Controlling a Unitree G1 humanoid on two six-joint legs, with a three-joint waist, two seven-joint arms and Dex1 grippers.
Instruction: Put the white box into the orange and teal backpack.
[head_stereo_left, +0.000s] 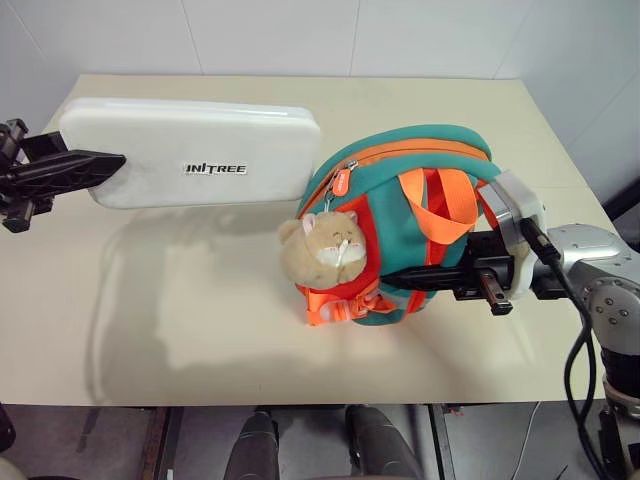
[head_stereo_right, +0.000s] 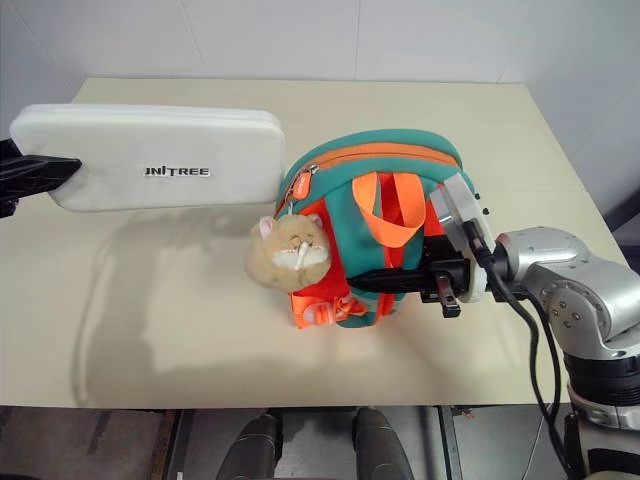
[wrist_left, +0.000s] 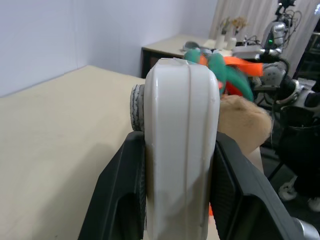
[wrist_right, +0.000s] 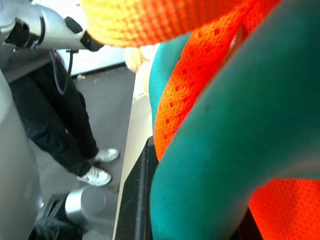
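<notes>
The left gripper (head_stereo_left: 95, 165) is made of matte black plastic, with flat and wide jaws and a ribbed black frame behind them. The right gripper (head_stereo_left: 400, 277) has the same long black jaws, and a small dark bracket sits at their base. Behind it there is a light grey block with rounded edges. The right arm (head_stereo_left: 605, 275) is a silver metallic housing with round joint covers. Thick black cables (head_stereo_left: 575, 350) run along it.

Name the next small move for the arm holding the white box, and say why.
Probably swing the white box, clamped at its end by the left gripper, toward the backpack. The box hangs above the table beside it; the right gripper holds the backpack.
</notes>
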